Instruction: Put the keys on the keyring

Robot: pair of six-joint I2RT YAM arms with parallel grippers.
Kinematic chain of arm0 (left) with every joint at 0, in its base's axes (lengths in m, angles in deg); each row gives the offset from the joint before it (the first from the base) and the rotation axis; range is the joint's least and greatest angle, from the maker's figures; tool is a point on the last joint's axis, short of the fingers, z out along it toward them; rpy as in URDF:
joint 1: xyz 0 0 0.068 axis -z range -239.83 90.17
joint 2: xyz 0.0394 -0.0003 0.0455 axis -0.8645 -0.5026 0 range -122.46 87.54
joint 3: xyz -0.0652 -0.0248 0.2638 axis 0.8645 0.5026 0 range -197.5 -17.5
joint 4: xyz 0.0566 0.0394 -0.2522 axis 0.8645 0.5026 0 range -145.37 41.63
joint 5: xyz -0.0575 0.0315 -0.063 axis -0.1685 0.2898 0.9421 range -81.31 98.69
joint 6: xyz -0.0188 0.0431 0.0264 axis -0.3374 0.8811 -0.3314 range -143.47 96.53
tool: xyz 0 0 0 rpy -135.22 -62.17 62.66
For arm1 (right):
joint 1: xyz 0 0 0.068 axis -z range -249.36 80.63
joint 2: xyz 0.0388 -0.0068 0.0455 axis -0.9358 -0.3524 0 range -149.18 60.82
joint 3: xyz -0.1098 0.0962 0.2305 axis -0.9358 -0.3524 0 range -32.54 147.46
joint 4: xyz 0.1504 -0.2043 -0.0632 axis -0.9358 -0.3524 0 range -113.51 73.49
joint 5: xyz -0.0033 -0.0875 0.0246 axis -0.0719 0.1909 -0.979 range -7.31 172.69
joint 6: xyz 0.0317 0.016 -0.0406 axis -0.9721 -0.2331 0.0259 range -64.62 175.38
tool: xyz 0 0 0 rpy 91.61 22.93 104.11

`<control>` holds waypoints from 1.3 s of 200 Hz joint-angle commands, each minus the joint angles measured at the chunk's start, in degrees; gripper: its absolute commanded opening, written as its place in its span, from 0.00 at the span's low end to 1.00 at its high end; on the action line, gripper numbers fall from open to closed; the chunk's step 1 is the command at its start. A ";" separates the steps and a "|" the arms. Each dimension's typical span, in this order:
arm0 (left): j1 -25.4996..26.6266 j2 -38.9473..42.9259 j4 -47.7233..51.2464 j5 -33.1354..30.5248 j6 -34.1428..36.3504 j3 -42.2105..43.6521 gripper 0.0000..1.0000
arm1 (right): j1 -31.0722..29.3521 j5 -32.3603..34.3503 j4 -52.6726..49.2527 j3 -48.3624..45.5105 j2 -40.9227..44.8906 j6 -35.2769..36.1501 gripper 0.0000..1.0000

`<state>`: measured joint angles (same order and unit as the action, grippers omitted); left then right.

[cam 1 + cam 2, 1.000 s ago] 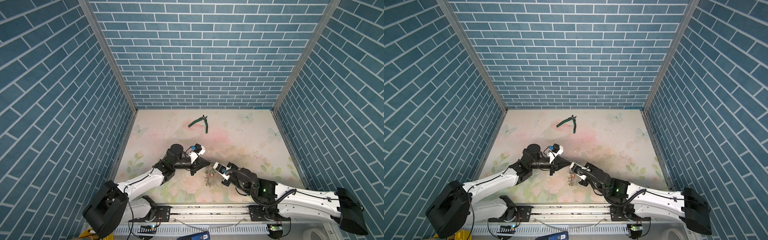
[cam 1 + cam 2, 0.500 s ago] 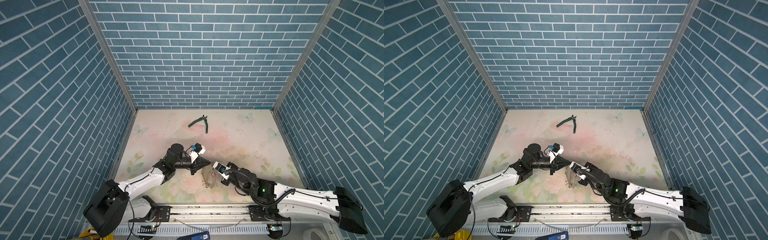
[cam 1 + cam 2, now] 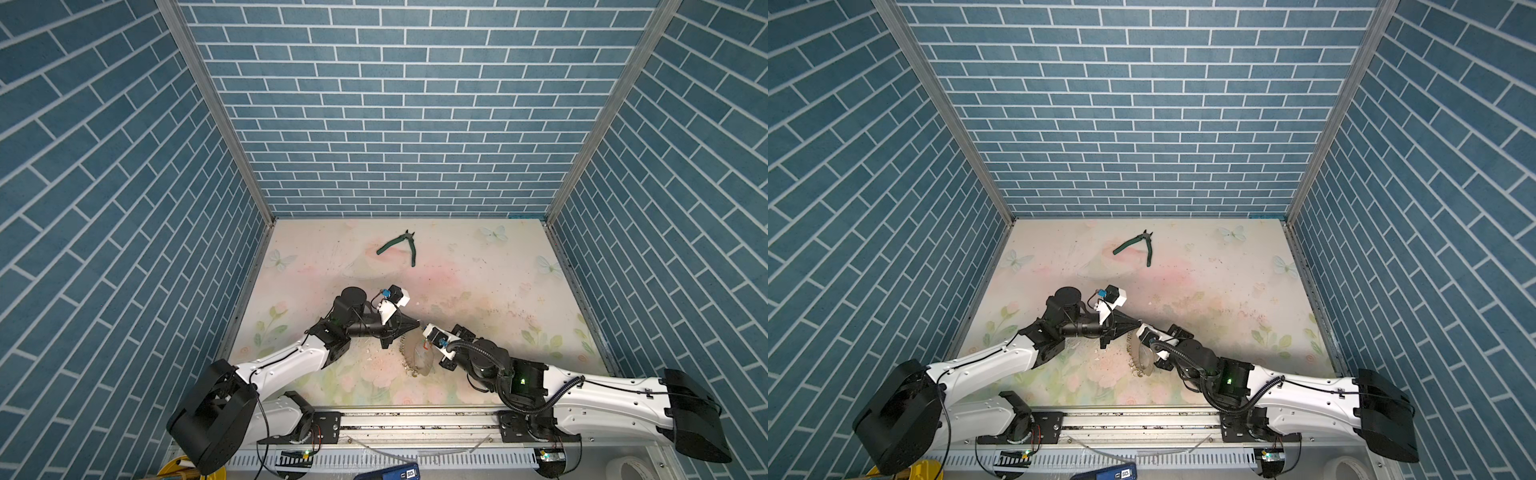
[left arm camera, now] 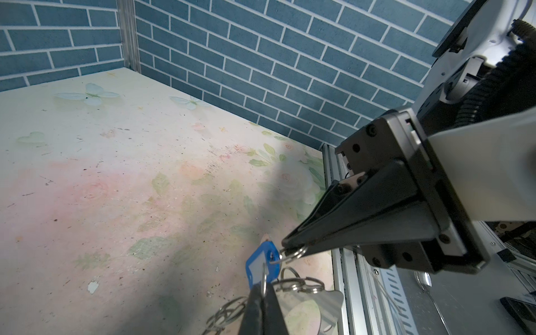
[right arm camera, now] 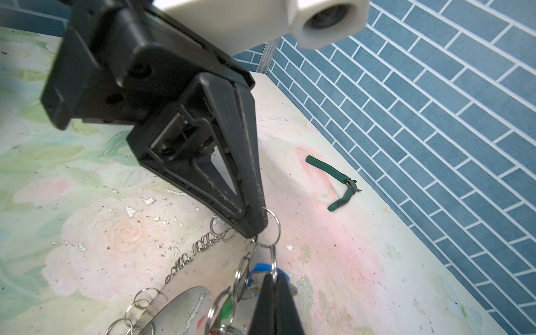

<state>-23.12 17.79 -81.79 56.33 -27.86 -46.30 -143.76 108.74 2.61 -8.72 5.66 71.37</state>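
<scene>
Keys: blue tag w/ white window hangs btwn the two gripper tips, just above keyring, front-centre of table. Metal key itself mostly hidden. R gripper: jaws pressed together on tag ring, which runs thru the tag's hole. L gripper: also clamped tight, pinching small ring that appears linked to it. Keyring's edge rings trail below both tips; can't tell if hoop rests on table or hangs. Green tag sits by the hoop. Pliers lie well apart, near back wall. Vs a sec ago: both clamps unchanged, arms approx same spot, R wrist nudged slightly toward L; hoop shows more of its face in top views; pliers unmoved.
</scene>
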 commanded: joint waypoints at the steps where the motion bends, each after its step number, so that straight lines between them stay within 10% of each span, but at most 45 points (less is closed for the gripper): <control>1: -0.28 -0.12 -1.49 1.58 -0.63 -1.32 0.00 | -0.70 1.20 3.62 -0.88 -1.09 2.22 0.00; 260: -0.35 -0.90 1.26 0.24 -1.68 -3.12 0.00 | -1.40 4.13 9.67 -3.40 -2.92 3.59 0.00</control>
<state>-23.23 17.39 -79.62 55.67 -29.30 -47.91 -144.85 113.94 10.69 -10.36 2.88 73.40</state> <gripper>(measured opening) 0.050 0.047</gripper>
